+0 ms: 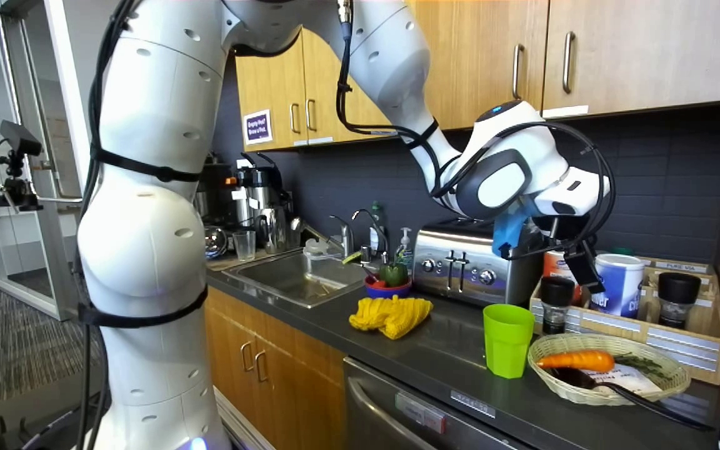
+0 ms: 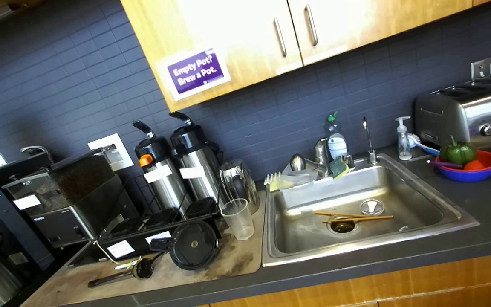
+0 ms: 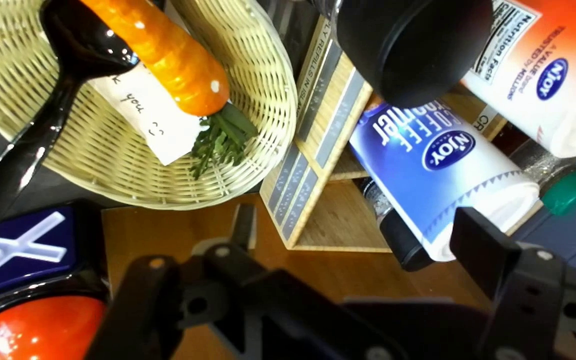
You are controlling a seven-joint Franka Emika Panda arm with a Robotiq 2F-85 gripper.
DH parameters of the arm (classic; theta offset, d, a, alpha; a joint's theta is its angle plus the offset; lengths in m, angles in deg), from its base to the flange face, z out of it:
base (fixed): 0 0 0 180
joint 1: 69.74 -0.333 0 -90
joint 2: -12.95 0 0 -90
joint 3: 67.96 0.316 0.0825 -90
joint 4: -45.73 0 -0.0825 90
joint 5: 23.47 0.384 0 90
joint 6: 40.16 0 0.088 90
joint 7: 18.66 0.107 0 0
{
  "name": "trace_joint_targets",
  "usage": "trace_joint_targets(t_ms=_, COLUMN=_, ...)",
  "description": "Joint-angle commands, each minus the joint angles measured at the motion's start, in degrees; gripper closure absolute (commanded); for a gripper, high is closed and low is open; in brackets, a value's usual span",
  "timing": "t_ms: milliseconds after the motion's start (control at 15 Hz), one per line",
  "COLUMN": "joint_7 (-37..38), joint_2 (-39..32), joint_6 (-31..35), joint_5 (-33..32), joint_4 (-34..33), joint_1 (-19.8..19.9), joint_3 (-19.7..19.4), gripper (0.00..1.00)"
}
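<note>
Wrist view shows the pincer (image 3: 359, 231) with jaws spread wide, holding nothing — the blue creamer canister (image 3: 433, 172) stands near it, in a wooden organizer (image 3: 338, 220); whether they touch I cannot tell. In an exterior view, the wicker basket (image 1: 585, 342) with a carrot (image 1: 575, 360) and the green cup (image 1: 508, 340) rest on the table (image 1: 441, 350) below the pincer — the cup to its left.
</note>
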Motion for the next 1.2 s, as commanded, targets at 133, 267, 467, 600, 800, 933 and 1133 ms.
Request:
trace_joint_targets(t_ms=133, joint_7=-12.6, joint_2=5.6, joint_6=-0.1, joint_5=1.3, joint_4=3.3, joint_1=9.8, joint_3=9.6, gripper=0.00)
trace_joint_targets(t_ms=267, joint_7=-19.3, joint_2=6.3, joint_6=-1.2, joint_5=1.7, joint_4=2.5, joint_1=14.7, joint_3=13.4, gripper=0.00)
trace_joint_targets(t_ms=467, joint_7=-32.4, joint_2=7.0, joint_6=-4.0, joint_5=7.2, joint_4=1.1, joint_1=23.2, joint_3=22.1, gripper=0.00)
trace_joint_targets(t_ms=600, joint_7=-41.2, joint_2=6.8, joint_6=-6.2, joint_5=12.8, joint_4=-0.4, joint_1=28.0, joint_3=27.7, gripper=0.00)
trace_joint_targets(t_ms=800, joint_7=-54.6, joint_2=6.1, joint_6=-10.9, joint_5=21.8, joint_4=-2.6, joint_1=32.3, joint_3=32.1, gripper=0.00)
trace_joint_targets(t_ms=933, joint_7=-61.4, joint_2=5.9, joint_6=-14.3, joint_5=25.7, joint_4=-3.2, joint_1=33.8, joint_3=32.7, gripper=0.00)
trace_joint_targets(t_ms=1133, joint_7=-68.8, joint_2=6.2, joint_6=-18.7, joint_5=28.9, joint_4=-3.2, joint_1=35.2, joint_3=32.3, gripper=0.00)
